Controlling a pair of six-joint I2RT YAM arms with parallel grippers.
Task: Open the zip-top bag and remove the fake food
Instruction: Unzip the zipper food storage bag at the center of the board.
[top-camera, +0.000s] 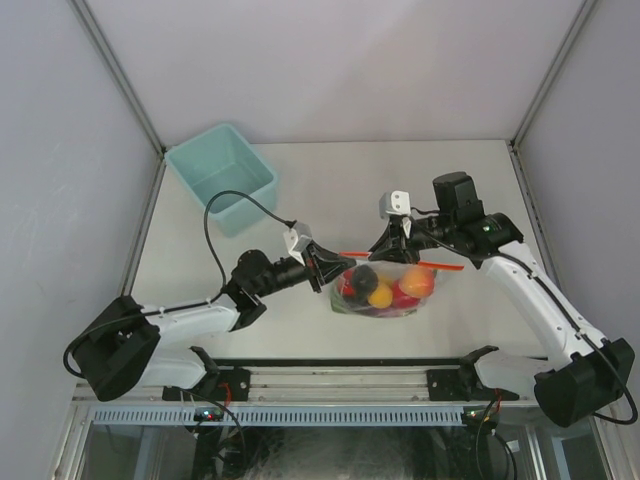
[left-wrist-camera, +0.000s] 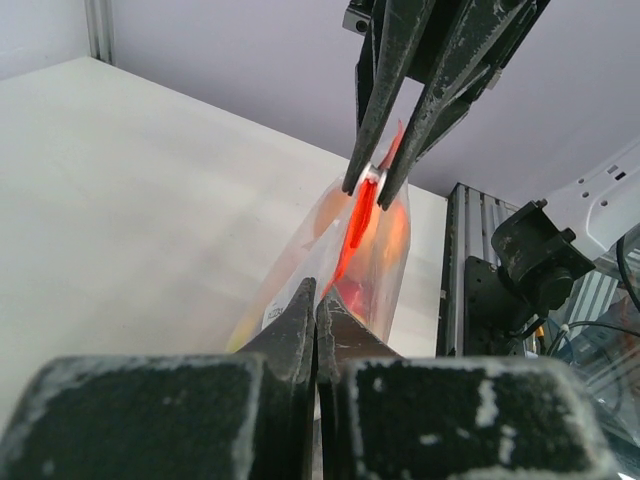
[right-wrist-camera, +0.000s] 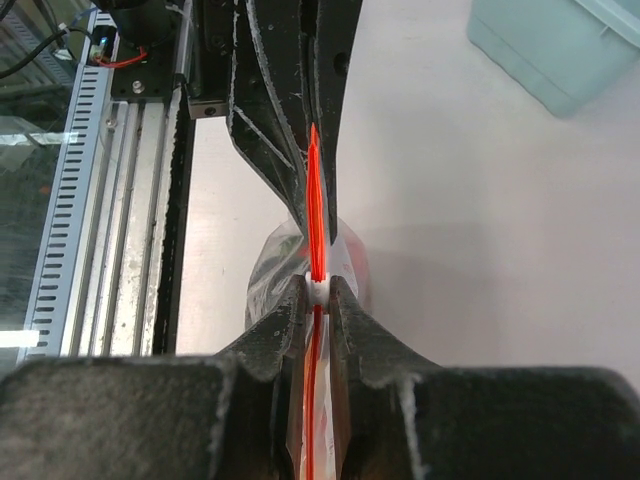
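The clear zip-top bag hangs between both grippers just above the table, its orange-red zip strip on top. The fake food is inside: a dark round piece, a yellow-orange piece and a red-orange piece show. My left gripper is shut on the bag's left top edge; in the left wrist view its tips pinch the plastic below the strip. My right gripper is shut on the white zip slider, also seen from the left wrist.
A light teal bin stands at the back left of the table, also in the right wrist view. Grey walls enclose the table on three sides. A metal rail runs along the near edge.
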